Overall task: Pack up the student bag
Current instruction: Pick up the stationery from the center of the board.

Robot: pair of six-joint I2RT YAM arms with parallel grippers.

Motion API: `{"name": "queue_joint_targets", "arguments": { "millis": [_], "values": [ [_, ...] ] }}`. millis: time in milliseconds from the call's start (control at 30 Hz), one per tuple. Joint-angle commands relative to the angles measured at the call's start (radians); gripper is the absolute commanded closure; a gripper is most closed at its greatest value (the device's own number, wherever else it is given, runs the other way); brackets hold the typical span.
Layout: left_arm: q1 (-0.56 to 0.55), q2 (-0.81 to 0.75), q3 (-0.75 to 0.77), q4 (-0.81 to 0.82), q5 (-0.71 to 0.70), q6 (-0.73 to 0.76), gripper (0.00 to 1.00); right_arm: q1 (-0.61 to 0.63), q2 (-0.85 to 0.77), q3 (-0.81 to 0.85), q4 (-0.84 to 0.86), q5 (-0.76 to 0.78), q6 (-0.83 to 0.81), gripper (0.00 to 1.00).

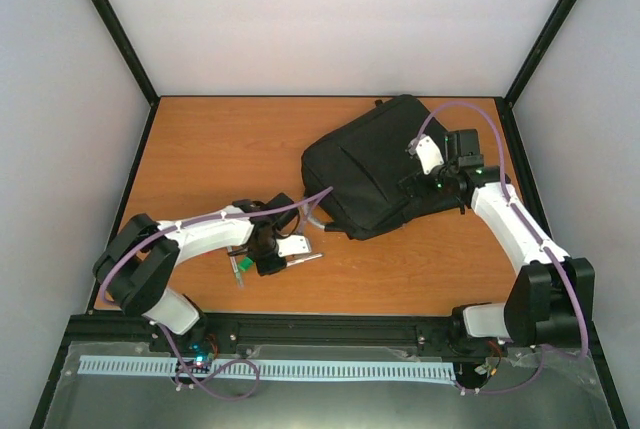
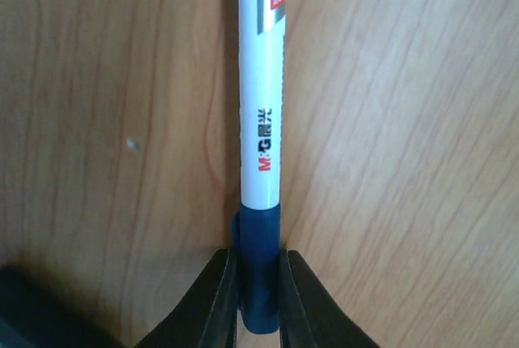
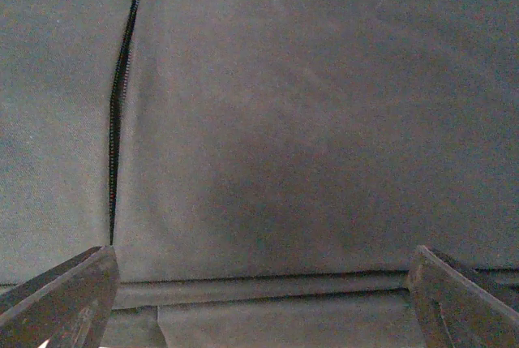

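Note:
The student bag (image 1: pixel 375 164) is a large black fabric backpack lying at the centre-right of the wooden table. My right gripper (image 1: pixel 440 171) hovers over its right part. In the right wrist view it (image 3: pixel 263 303) is open, its fingers (image 3: pixel 65 299) wide apart above grey-black bag fabric (image 3: pixel 308 121) with a zip line (image 3: pixel 122 96). My left gripper (image 1: pixel 272 261) is low at the near left of the bag. In the left wrist view it (image 2: pixel 259 299) is shut on the dark blue cap of a white pen (image 2: pixel 261 121), which lies along the wood.
A small green and white item (image 1: pixel 240 267) lies on the table just left of the left gripper. The bag's grey loop handle (image 1: pixel 318 215) points toward the left arm. Black frame posts and white walls enclose the table (image 1: pixel 210 149).

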Motion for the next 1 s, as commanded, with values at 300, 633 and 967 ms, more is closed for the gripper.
{"name": "queue_joint_targets", "arguments": {
  "millis": [300,633,967],
  "values": [
    [0.043,0.03,0.034,-0.012,-0.042,0.061,0.65,-0.005,0.046,0.044,0.038,-0.073,0.025,0.01],
    [0.034,0.156,0.145,0.01,0.045,0.059,0.64,-0.005,0.045,0.061,0.023,-0.08,0.025,0.01],
    [0.017,0.206,0.171,0.02,0.031,0.024,0.74,-0.006,0.003,0.018,0.022,-0.077,0.025,0.01]
  ]
}}
